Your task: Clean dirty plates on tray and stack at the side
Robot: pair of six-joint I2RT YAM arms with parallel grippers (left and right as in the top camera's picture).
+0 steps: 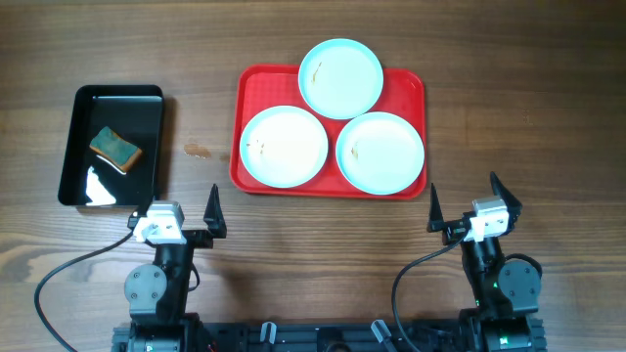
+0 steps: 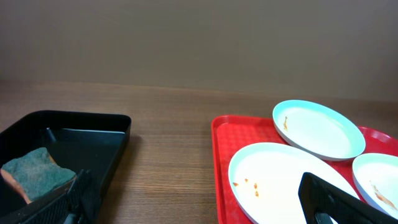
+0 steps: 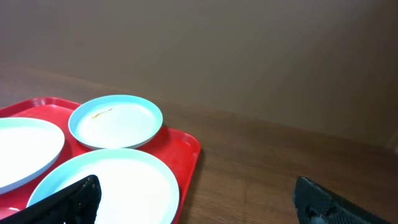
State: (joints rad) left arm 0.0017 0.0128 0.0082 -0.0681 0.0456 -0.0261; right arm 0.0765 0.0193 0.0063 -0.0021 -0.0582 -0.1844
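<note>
My left claw (image 1: pixel 174 210) and right claw (image 1: pixel 466 196) hang spread wide by the near edge, holding nothing. The three plates (image 1: pixel 284 147) lie on the red tray (image 1: pixel 406 83) mid-surface. I judge them stiff, light and slick (probably plastic), so I'd pinch a raised rim.

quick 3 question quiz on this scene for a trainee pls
1. How many plates are on the red tray?
2. True or false: the sponge lies in the black tray.
3. The left pincer is: A shut on the sponge, B open, C shut on a plate.
Key: 1 three; 2 true; 3 B.
</note>
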